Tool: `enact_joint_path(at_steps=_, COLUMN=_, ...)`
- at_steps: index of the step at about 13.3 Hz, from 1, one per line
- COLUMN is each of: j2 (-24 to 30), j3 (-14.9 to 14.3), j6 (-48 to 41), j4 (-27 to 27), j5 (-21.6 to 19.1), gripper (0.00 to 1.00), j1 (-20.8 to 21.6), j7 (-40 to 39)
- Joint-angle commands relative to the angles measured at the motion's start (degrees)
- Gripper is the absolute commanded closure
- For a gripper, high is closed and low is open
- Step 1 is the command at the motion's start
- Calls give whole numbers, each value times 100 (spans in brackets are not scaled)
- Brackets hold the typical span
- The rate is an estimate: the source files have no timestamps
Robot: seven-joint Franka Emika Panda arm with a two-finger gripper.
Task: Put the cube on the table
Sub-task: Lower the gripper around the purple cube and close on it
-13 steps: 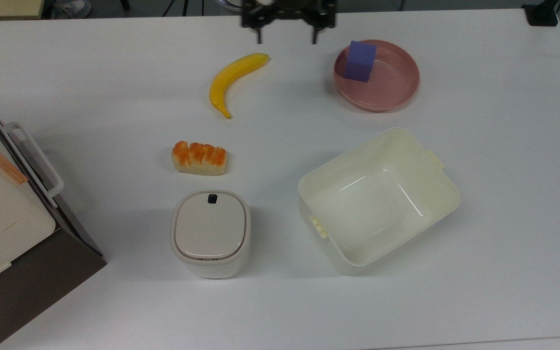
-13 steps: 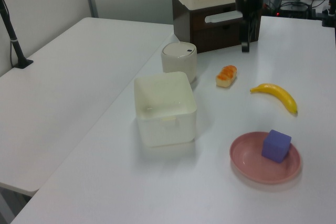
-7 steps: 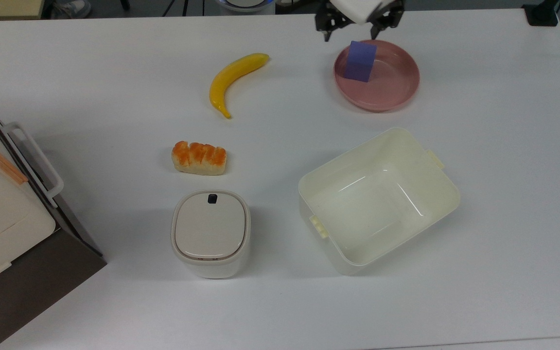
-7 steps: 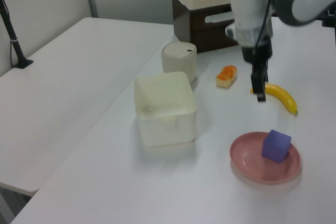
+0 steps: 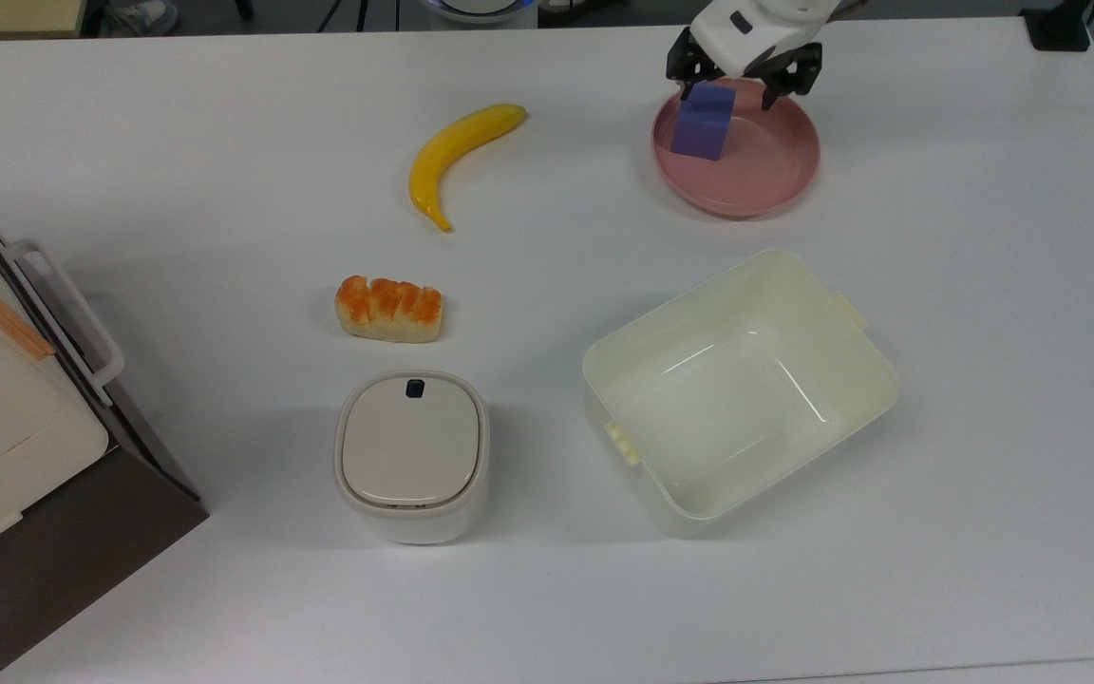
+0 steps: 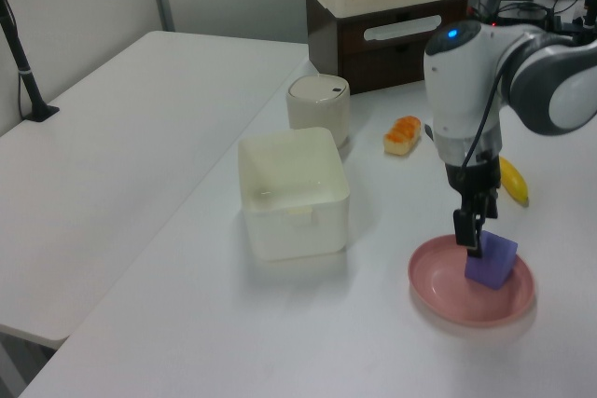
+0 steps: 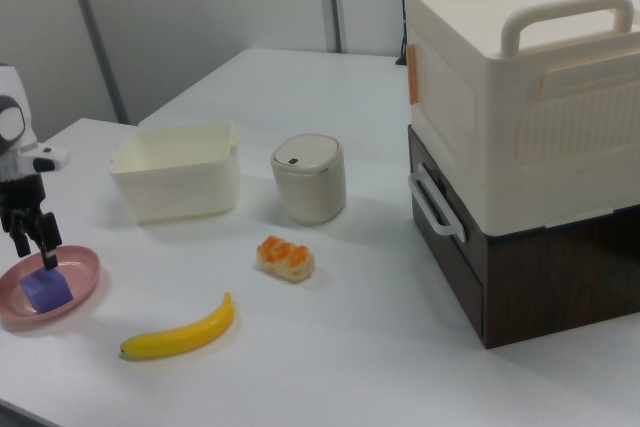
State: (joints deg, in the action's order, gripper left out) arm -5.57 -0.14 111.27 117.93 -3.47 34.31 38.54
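Unlabelled cube [image 5: 703, 126] — pink plate [image 5: 765, 180]

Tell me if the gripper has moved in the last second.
Yes. In the top view the gripper has gone from above the banana toward the top view's right, and now sits over the cube on the pink plate.

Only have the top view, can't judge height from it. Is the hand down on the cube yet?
Observer: Not quite. In the left view, the hand has its fingertips about level with the top of the cube, not down its sides.
Operator: Open or shut?
Observer: Open. In the right view the two fingers stand apart just above the cube.
Operator: Cube lifted at all?
Observer: No. The left view shows it sitting flat in the pink plate.
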Motion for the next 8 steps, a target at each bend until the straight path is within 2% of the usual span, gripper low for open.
enact_joint_path(at_steps=1, j2=-75, j3=-66, j6=517, j4=397, j5=-128, gripper=0, j1=164, j7=558)
enact_joint_path(at_steps=6, j2=-111, j3=-65, j6=457, j4=415, j5=-128, gripper=0, j1=94, j7=540)
enact_joint_path(at_steps=8, j2=-129, j3=-65, j6=448, j4=424, j5=-119, gripper=7, j1=94, j7=523)
